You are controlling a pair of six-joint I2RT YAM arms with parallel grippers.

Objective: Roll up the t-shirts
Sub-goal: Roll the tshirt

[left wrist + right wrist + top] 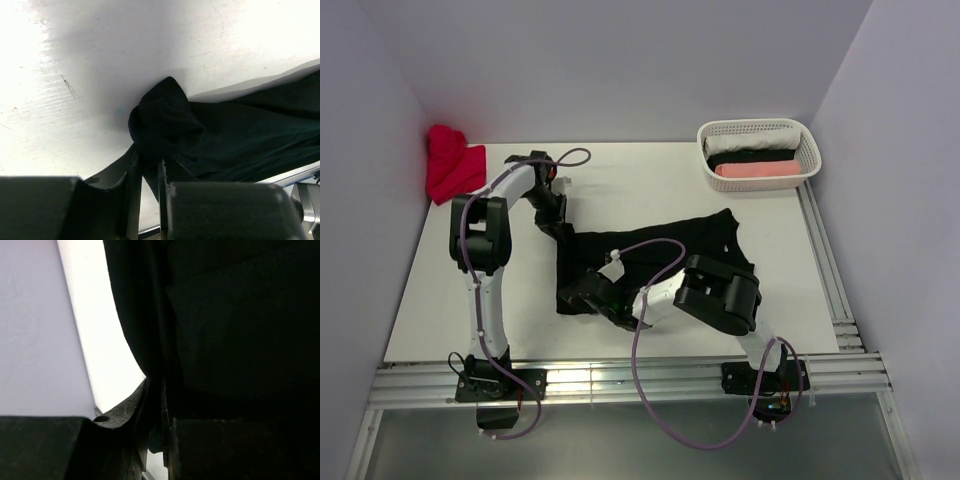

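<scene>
A black t-shirt lies crumpled across the middle of the white table. My left gripper is at its far left corner. In the left wrist view it is shut on a bunched knob of the black t-shirt, and the rest trails off to the right. My right gripper is at the shirt's near left corner. In the right wrist view it is pinched shut on an edge of the black t-shirt, which fills most of that view. A red t-shirt lies heaped in the back left corner.
A white mesh basket at the back right holds rolled white, black and pink cloth. Metal rails run along the table's front edge and right edge. Walls close in the left, back and right sides.
</scene>
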